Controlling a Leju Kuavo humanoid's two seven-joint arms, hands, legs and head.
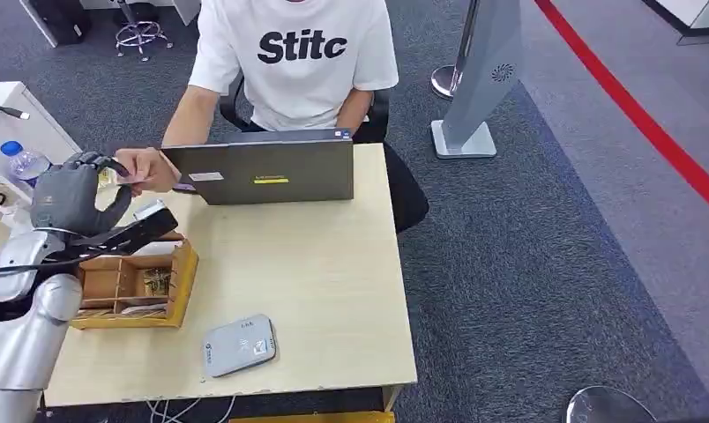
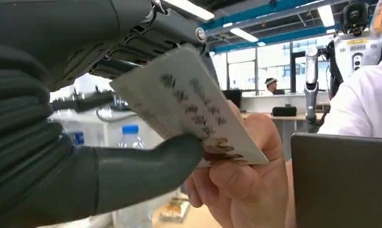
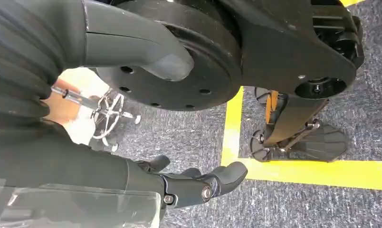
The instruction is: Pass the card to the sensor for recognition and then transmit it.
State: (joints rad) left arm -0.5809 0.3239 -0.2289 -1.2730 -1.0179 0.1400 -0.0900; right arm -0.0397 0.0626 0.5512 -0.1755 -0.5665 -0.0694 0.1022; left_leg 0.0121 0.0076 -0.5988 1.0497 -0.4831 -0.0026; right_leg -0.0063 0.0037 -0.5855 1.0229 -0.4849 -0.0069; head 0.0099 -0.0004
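Evidently the handover, the task's last step, is in hand. At the far left edge of the tabletop [image 1: 333, 264], the left hand [image 1: 73, 189] is raised above the wooden tray [image 1: 179, 286], and the card [image 2: 194, 107] is pinched between its thick thumb [image 2: 146, 168] and its darker fingers [image 2: 156, 28], as the left wrist view shows plainly. A person's hand [image 1: 148, 169], reaching in from the far side of the table beside the laptop [image 1: 267, 172], is closed on the same card: in the wrist view the person's fingers are seen behind and beneath it, touching it. The card is thus held from both sides at once, in the air over the far left corner, just left of the laptop.

Nearer the front edge, right of the tray, the grey card sensor [image 1: 239, 345] lies flat on the tabletop, well apart from the card. Whether recognition has been done cannot be read from the pictures; it is judged likely, since the card is being offered to the person.

The next move calls for the thumb and fingers to be eased apart so that the card is left in the person's grip, without its being tugged or bent, and then for the arm to be drawn back clear of the laptop and the tray.

The right hand [image 3: 198, 183] hangs by the robot's side over the carpet, its fingers loosely curled, with nothing held.
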